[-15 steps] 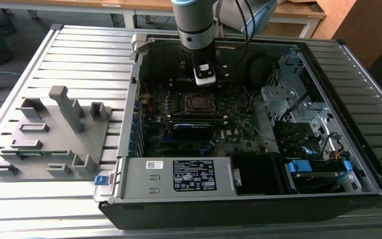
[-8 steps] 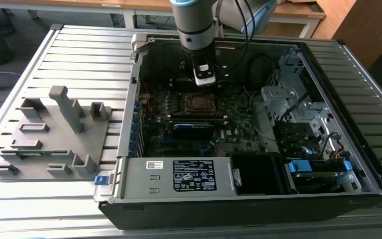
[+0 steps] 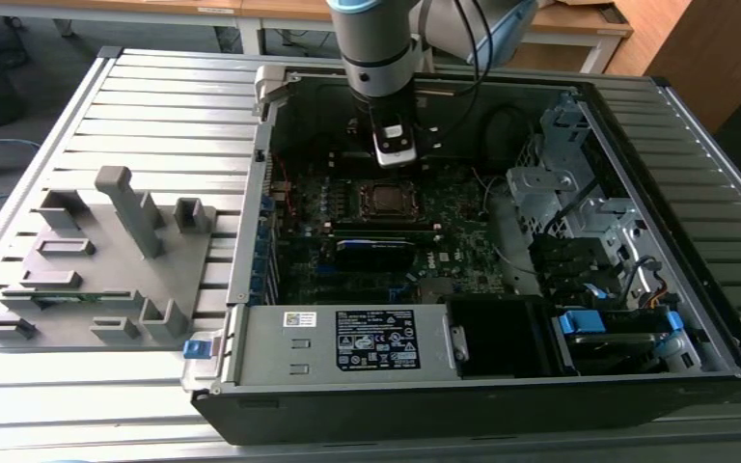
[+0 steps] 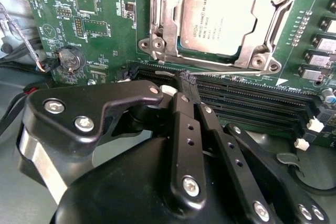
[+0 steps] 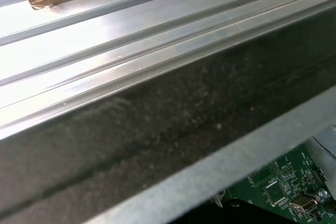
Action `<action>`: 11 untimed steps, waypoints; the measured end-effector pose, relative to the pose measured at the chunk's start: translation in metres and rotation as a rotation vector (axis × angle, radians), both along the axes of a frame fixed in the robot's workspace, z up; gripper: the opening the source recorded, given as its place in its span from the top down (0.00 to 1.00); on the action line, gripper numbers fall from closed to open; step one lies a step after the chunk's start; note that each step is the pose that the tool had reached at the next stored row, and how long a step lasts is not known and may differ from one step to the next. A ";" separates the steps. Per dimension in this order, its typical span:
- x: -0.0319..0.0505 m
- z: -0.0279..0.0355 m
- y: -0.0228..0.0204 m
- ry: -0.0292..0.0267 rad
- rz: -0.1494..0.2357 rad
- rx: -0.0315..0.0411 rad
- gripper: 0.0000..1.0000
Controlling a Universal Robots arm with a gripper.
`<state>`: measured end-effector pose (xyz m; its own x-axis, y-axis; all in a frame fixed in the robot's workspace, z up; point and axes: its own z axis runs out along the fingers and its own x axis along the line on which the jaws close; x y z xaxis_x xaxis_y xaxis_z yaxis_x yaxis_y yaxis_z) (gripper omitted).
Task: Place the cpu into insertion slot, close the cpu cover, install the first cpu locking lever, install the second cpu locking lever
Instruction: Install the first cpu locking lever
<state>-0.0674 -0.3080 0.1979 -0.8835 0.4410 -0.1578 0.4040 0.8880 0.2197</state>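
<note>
Cpu (image 4: 218, 17) — dull silver-grey square, printed top, framed by silvery cpu cover (image 4: 167, 22) — claw (image 4: 188, 81) pressed together.

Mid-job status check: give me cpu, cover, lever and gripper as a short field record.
cpu: seated flat in the insertion slot, metal top up
cpu cover: down, framing the cpu
lever rod: lies along the socket edge nearest the gripper
gripper: shut, tips at the lever rod; grip on it unclear
</note>
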 end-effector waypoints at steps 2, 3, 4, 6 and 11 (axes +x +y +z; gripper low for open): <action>-0.0001 -0.0002 0.0000 -0.0001 0.000 0.0007 0.89; -0.0001 -0.0006 0.0000 -0.0002 0.000 0.0010 0.89; -0.0001 -0.0011 0.0000 -0.0003 0.000 0.0009 0.89; -0.0001 -0.0012 0.0000 -0.0003 0.000 0.0009 0.89; 0.0016 -0.0014 -0.0003 -0.0005 0.000 -0.0011 0.89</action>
